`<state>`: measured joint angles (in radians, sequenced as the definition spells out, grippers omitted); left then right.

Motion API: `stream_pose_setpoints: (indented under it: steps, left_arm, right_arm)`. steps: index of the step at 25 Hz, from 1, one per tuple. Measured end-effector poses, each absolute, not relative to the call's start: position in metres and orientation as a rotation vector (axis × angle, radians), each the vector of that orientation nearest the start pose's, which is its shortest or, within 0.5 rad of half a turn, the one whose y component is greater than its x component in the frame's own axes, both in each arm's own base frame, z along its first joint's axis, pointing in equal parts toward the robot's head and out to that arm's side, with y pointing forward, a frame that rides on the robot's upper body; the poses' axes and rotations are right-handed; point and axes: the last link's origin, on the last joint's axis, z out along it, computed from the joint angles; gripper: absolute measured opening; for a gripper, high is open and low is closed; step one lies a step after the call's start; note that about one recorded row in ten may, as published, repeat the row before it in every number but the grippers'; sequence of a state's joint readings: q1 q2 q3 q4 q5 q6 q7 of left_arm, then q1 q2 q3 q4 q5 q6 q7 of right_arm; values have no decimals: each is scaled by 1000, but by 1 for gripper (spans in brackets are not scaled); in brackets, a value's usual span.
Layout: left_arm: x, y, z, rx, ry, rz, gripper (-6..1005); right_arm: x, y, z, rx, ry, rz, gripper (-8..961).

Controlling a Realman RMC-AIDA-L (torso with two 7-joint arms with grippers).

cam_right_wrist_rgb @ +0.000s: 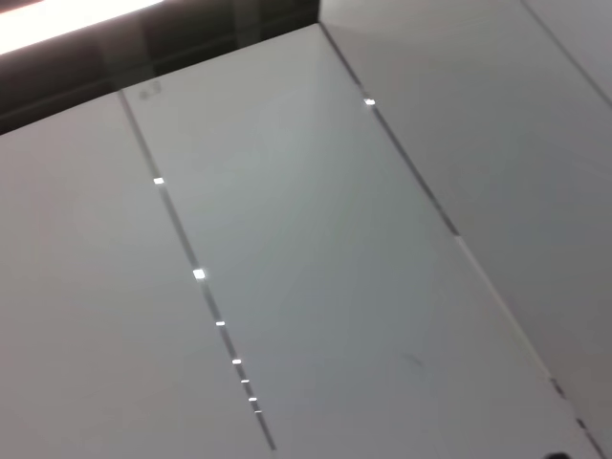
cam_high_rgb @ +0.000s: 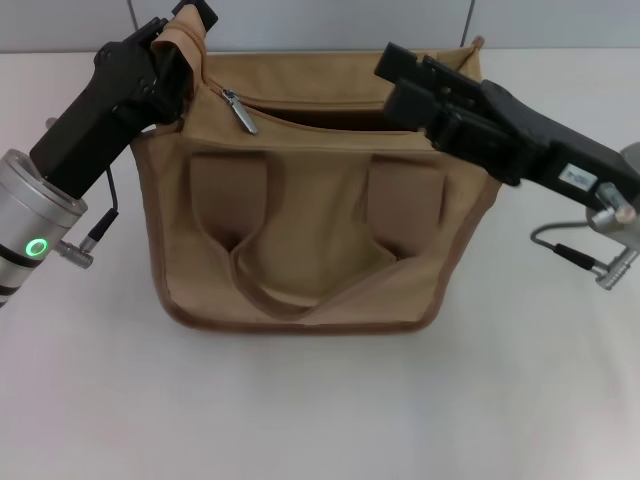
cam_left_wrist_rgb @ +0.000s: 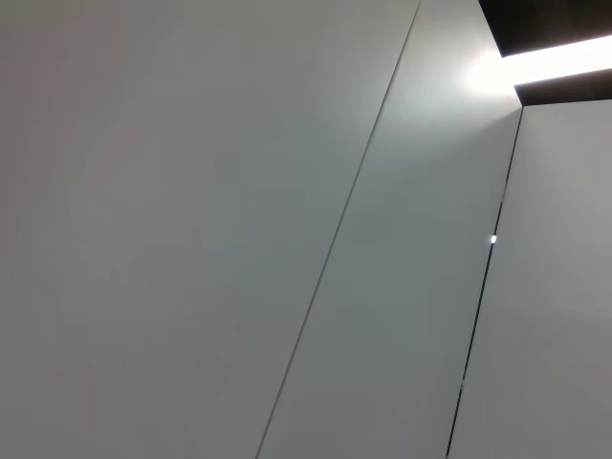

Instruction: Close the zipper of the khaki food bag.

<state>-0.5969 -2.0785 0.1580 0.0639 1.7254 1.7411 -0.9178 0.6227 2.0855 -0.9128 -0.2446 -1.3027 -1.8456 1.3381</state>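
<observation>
Head view, bag: the khaki food bag (cam_high_rgb: 300, 230) stands on the white desk (cam_high_rgb: 320, 410), its front with the two strap handles facing the near side, its mouth gaping along the far top edge.
Head view, zipper: the zipper (cam_high_rgb: 241, 112) has its silver pull near the bag's left end; the track to its right lies open, with dark interior showing.
Head view, left gripper: the left gripper (cam_high_rgb: 178, 48) sits at the bag's far-left top corner, its fingers clamped on a tab of khaki fabric there, pulling it up.
Head view, right gripper: the right gripper (cam_high_rgb: 405, 72) hovers over the right part of the mouth, well apart from the pull; whether its fingers are apart or together, I cannot tell.
Left wrist view: only blank wall panels; no bag, no fingers.
Right wrist view: panels and a light strip; nothing of the task.
Risk: the pull is small and lies flat, so the right fingers may well miss it or slip off. If the left grip slackens, the soft fabric would likely bunch and jam the slider.
</observation>
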Motion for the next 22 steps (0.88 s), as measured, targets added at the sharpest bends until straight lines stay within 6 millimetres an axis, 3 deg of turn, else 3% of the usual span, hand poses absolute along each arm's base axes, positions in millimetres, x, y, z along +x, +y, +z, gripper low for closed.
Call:
stream_pose_setpoints:
  steps: [12,18,22]
  left_arm:
    - [-226,323,-3,-2025,-539,-1601,25]
    - [-215,331,-2,-2056,-530,-1634,26]
    - [-209,334,-3,-2072,-529,-1650,25]
  right_arm:
    - [171,333,-17,-2607,1007,1650,817]
    - [166,336,-24,-2635,1034,1615,817]
    - [165,336,-25,-2634,1037,1614,727]
